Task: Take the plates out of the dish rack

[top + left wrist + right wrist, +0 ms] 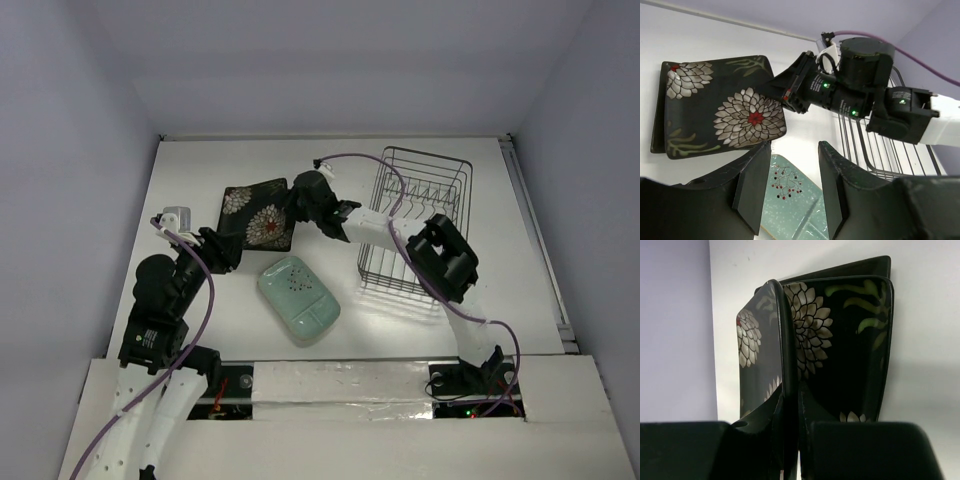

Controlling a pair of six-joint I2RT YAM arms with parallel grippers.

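The wire dish rack (415,220) stands at the right; I see only its prongs inside. My right gripper (293,208) is shut on the rim of a black flowered plate (750,117) and holds it tilted just over the second flowered plate (685,80), which lies flat on the table. In the right wrist view the held plate (765,340) shows edge-on between the fingers (812,405). Another dark rim (860,265) shows under the flat plate. The mint-green plate (298,298) lies in the middle. My left gripper (215,250) is open and empty, hovering by that plate (795,205).
The right arm's white link (375,228) and purple cable (385,175) cross in front of the rack's left side. White walls close the table at the back and both sides. The teal-centred plate cannot be made out.
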